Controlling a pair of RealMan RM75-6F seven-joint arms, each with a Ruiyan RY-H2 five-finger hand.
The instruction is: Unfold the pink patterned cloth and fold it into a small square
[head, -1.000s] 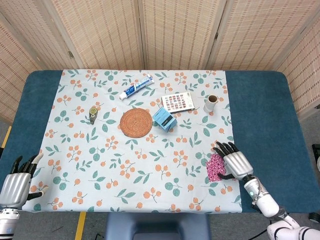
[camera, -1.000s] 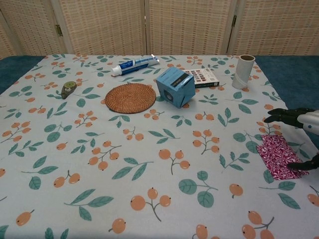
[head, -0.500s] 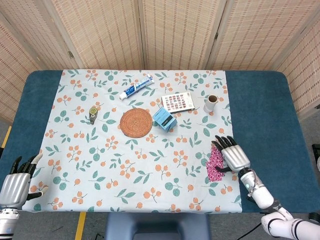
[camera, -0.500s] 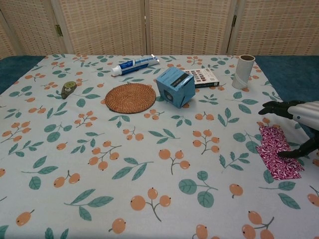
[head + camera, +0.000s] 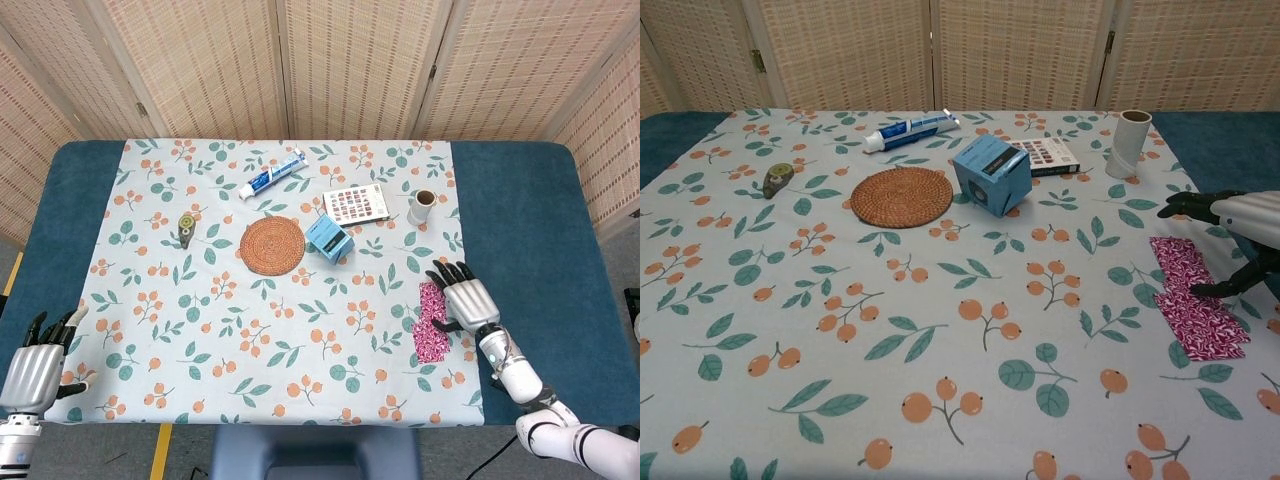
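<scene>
At the far left, the left hand (image 5: 33, 365) sits at the near edge of the table (image 5: 85, 190), and its fingers are spread apart with nothing in them. On the flowery tablecloth (image 5: 290, 320) there is a small green tape roller (image 5: 186, 227). Next comes a round woven mat (image 5: 272, 245), with a toothpaste tube (image 5: 272, 175) behind it. Just to the right of the mat is a blue box (image 5: 329, 238), tipped on its edge. Behind the box lies a flat card of little squares (image 5: 357, 202), and a small cardboard tube (image 5: 422, 206) stands to its right. The pink patterned cloth (image 5: 1195, 311) lies flat in a long strip near the right side of the tablecloth. The right hand (image 5: 465, 300) is over the far end of the cloth with its fingers spread. Its thumb (image 5: 1225, 285) touches the cloth's right edge.
</scene>
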